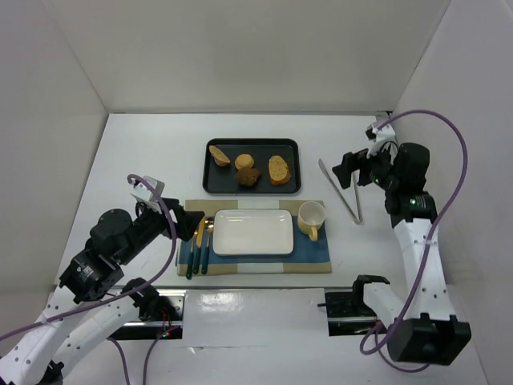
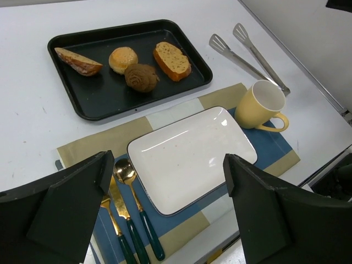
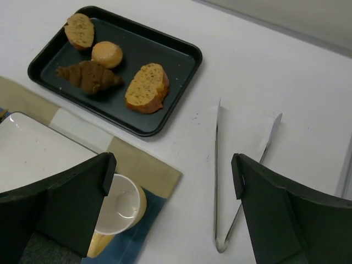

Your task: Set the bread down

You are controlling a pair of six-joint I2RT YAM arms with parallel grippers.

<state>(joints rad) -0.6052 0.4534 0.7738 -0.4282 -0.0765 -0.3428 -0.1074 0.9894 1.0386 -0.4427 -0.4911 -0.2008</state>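
bread [image 3: 89, 76] looks light and flaky imo, pinch its fat middle; left end effector [image 2: 168, 170], right end effector [image 3: 173, 168] both spread apart.

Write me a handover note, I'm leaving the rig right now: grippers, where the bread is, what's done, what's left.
Left gripper: open, empty, left of the white plate.
Right gripper: open, empty, near the tongs lying on the table.
Bread: in the black tray, not gripped.
Done: nothing yet.
Left: pick up the bread and place it, probably on the plate.
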